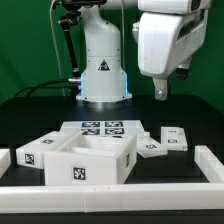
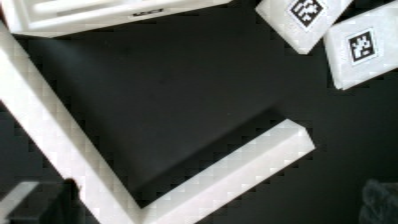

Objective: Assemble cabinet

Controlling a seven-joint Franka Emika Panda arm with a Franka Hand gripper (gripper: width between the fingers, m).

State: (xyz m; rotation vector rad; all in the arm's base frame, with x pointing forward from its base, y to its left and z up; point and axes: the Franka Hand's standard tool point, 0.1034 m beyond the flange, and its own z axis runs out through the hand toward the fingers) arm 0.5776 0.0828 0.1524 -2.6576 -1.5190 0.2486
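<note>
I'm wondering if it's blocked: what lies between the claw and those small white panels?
Nothing: the exterior view shows only air between the open gripper and the panels.

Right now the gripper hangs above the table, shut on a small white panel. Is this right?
No. In the exterior view the gripper hangs above the table open and empty; the small white panels lie on the table.

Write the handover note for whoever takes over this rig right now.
Gripper: open, empty, hovering high on the exterior view's right.
Cabinet box: open-topped, lying near the front, left of centre in the exterior view.
Nearer panel and farther panel: loose and flat, on the box's right in the exterior view.
Done: no panel visibly fitted to the box.
Left: probably pick up each panel and fit it.
</note>
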